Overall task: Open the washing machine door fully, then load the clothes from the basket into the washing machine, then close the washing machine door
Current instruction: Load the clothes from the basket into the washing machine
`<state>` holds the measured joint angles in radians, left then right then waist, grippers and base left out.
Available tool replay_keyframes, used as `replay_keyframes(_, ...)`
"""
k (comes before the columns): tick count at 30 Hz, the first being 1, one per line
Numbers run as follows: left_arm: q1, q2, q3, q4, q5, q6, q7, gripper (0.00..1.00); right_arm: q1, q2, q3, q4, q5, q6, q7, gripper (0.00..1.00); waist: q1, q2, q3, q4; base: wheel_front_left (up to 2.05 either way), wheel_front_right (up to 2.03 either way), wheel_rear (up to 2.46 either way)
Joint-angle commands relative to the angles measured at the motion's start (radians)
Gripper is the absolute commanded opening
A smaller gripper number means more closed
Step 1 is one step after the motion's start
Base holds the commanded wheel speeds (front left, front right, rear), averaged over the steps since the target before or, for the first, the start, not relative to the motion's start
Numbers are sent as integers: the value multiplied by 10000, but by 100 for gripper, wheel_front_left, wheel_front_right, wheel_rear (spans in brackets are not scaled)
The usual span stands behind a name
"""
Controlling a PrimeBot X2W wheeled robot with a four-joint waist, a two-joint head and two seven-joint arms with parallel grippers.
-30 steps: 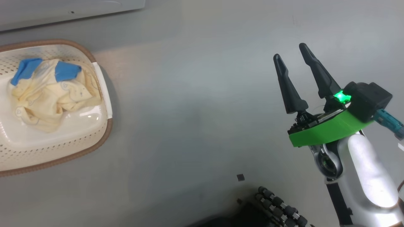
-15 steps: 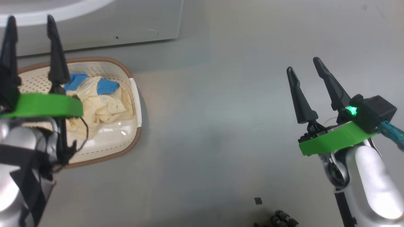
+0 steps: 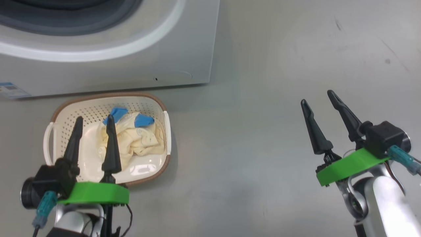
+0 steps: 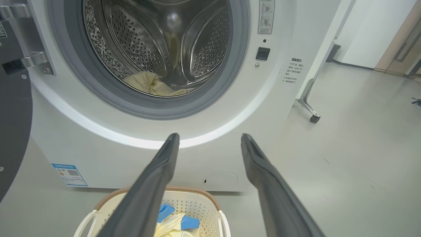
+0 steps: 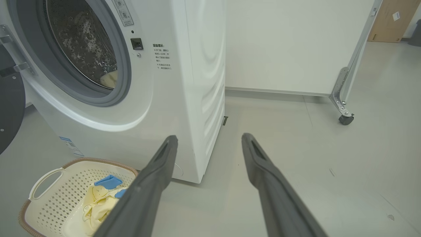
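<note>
Right, nearest me my left gripper [image 3: 94, 117] hangs over the near side of the small cream perforated plastic basket [image 3: 108, 95], its two long dark fingers spread apart and nothing between them. My right gripper [image 3: 316, 96] is well off to the right above the bare grey floor [image 3: 250, 148], fingers parted too, also empty. In the basket, the crumpled cream-yellow garment with blue patches [image 3: 138, 141] is heaped toward the right side. That basket sits on the floor just in front of the big white front-loading washing machine [image 3: 184, 49], near its blue label sticker [image 4: 69, 174]. Further in, past the grey gasket ring [image 4: 98, 89], the steel drum [image 4: 158, 42] has a pale yellow piece of fabric [image 4: 154, 87] lying at its bottom. The black-rimmed round door [image 4: 13, 108] stands swung open on the machine's left.
</note>
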<state>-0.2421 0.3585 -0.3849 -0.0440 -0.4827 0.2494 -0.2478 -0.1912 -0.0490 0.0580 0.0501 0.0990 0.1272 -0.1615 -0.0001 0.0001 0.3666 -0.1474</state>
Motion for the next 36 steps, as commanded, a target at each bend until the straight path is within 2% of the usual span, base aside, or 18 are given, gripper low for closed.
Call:
replay_keyframes(1,124,107,379,-248,94,2459,-133,100,216,-122,89,-417,-69,35,101,100,1,-1,-686,187,0,0,0)
replay_keyframes(9,1275,-302,323,-194,261,2192,-137,100,1138,-102,-164,-999,-256,35,657,100,1,-1,-1698,347,0,0,0)
replay_keyframes(16,1908,-436,236,-107,362,2097,-138,100,1770,-73,-291,-1439,-341,35,1010,100,1,-1,-2339,490,0,0,0)
replay_keyframes(21,2232,-459,192,-96,403,2142,-138,100,2303,-39,-336,-1792,-376,35,1285,100,1,-1,-2845,596,0,0,0)
replay_keyframes(36,2511,-372,170,-265,388,2362,-26,100,2687,-15,-287,-2125,-270,35,1500,100,1,-1,-3173,719,0,0,0)
